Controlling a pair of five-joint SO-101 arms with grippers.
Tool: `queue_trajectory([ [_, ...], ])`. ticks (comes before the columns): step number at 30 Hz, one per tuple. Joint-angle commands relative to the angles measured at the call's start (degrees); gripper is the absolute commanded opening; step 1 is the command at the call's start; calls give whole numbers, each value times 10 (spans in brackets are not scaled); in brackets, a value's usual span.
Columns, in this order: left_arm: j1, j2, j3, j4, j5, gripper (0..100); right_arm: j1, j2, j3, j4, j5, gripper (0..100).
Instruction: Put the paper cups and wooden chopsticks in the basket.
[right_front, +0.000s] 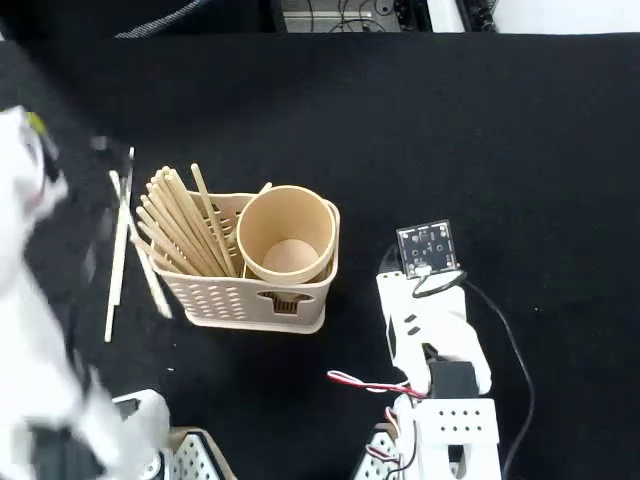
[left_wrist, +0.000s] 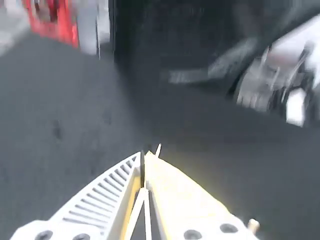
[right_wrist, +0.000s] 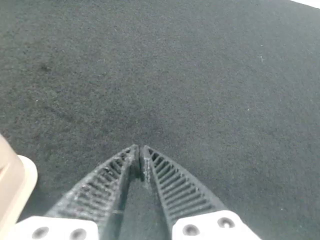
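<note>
The beige slotted basket (right_front: 245, 295) stands left of the table's middle. It holds a bundle of wooden chopsticks (right_front: 180, 225) leaning to its left side and a paper cup (right_front: 285, 235) upright on its right side. Two or three loose chopsticks (right_front: 120, 250) lie on the black cloth just left of the basket. My left arm (right_front: 30, 330) is a white blur at the table's left edge. In its wrist view my left gripper (left_wrist: 146, 156) is shut, with a thin wooden chopstick tip (left_wrist: 158, 149) poking out between the fingers. My right gripper (right_wrist: 139, 150) is shut and empty, low over bare cloth right of the basket.
The right arm (right_front: 430, 320) lies at the lower right, its camera board (right_front: 425, 248) near the basket's right side. A corner of the basket (right_wrist: 12, 182) shows beside the right gripper. Black cloth covers the far and right parts of the table.
</note>
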Motion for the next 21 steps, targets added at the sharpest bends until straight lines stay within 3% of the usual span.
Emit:
queue_trajectory([
  [1,-3,-236,155,-93,7,29,-1,-6,-31,2,1,13],
  [7,-3,-520,414,-269,8,28,-1,-6,-30,3,1,13],
  [10,-4,-593,538,-322,4,28,-1,-6,-30,3,1,13],
  [15,-8,-518,711,-376,4,29,-1,-6,-29,3,1,13],
  [21,-61,-316,728,-428,8,30,-1,-6,-29,3,1,13],
])
